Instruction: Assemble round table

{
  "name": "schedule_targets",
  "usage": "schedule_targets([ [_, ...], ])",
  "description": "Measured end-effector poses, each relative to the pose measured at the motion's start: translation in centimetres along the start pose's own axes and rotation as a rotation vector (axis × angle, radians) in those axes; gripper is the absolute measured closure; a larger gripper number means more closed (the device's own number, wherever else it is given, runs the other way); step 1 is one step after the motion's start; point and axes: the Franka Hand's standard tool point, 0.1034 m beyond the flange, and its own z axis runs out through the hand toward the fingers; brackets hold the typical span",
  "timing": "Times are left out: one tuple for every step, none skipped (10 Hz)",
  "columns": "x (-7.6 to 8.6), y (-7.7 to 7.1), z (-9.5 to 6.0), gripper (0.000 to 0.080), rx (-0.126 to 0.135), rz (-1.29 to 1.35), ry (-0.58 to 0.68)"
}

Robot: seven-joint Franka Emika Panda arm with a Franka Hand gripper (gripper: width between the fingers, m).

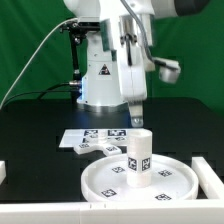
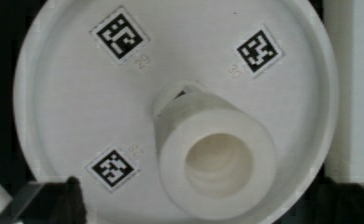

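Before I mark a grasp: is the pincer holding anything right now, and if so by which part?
Nothing is held: the pincer is open above the short cylinder standing on the round disc.

One big round disc (image 1: 100, 186), near. One short thick cylinder (image 1: 138, 158), standing on that disc. One small cross-shaped piece (image 1: 98, 149), farther back. One marker board (image 1: 100, 136), just behind the cross piece. One robot arm (image 1: 105, 65), far back, with one gripper (image 1: 135, 119). One black table (image 1: 40, 140). Three square tags (image 2: 259, 48) on the disc, counted in the wrist view.
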Motion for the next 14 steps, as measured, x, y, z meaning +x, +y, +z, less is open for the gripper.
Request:
schedule_targets([
  [-0.2,0.2,0.2,0.0151,-0.005,-0.010,0.004],
  [-0.1,0.1,0.3,0.0151,-0.006,-0.009,0.006],
  [-0.3,0.1,0.4,0.0151,-0.007,-0.005,0.009],
  [-0.8,0.3,0.6,0.0151,-0.010,-0.002,0.010],
  [-0.8,0.5,0.7,0.0151,-0.020,-0.037,0.013],
  [-0.8,0.9,0.8,0.0151,-0.044,-0.124,0.032],
  [-0.8,1.5,0.9,0.0151,-0.061,-0.210,0.052],
  [-1.3,1.9,1.2,0.0151,-0.081,-0.291,0.079],
  [-2.3,1.9,1.4,0.0151,-0.076,-0.266,0.108],
  [-4.2,2.0,1.8,0.0151,-0.052,-0.206,0.144],
  [-4.7,2.2,2.0,0.0151,-0.054,-0.248,0.146],
  [-4.6,2.1,2.0,0.0151,-0.053,-0.237,0.140],
  [-4.6,2.2,2.1,0.0151,-0.055,-0.259,0.138],
  [-4.1,2.5,1.9,0.0151,-0.050,-0.419,0.136],
])
